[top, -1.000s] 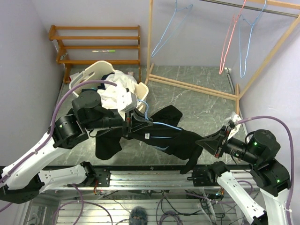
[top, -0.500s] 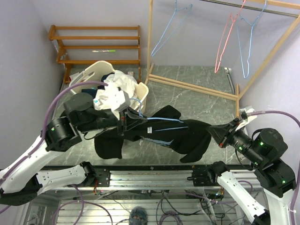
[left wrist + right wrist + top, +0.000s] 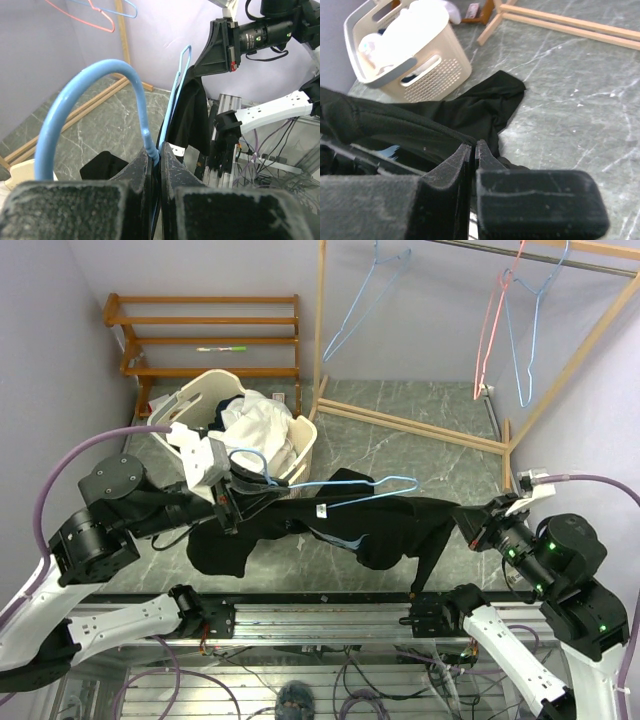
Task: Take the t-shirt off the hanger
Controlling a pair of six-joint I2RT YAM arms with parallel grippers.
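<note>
A black t-shirt [image 3: 392, 527] is stretched above the floor between my two grippers. My left gripper [image 3: 231, 503] is shut on the neck of the light blue hanger [image 3: 381, 482], just below its hook [image 3: 90, 75]. The hanger's right shoulder wire shows bare above the cloth; its left part still sits inside the shirt. My right gripper [image 3: 467, 519] is shut on the t-shirt's right edge, and in the right wrist view the black cloth [image 3: 440, 127] is pinched between the jaws of the right gripper [image 3: 474, 146]. The left wrist view shows the left gripper [image 3: 155, 156] clamped on the blue wire.
A cream laundry basket [image 3: 303, 447] with white and dark clothes stands behind the left gripper. A wooden clothes rack [image 3: 420, 426] with blue and red hangers [image 3: 490, 330] fills the back right. A wooden shelf [image 3: 200, 336] stands at the back left.
My left gripper has drawn the hanger back to the left, baring its right shoulder wire. My right gripper has closed on the shirt's edge, and the shirt now hangs taut between them.
</note>
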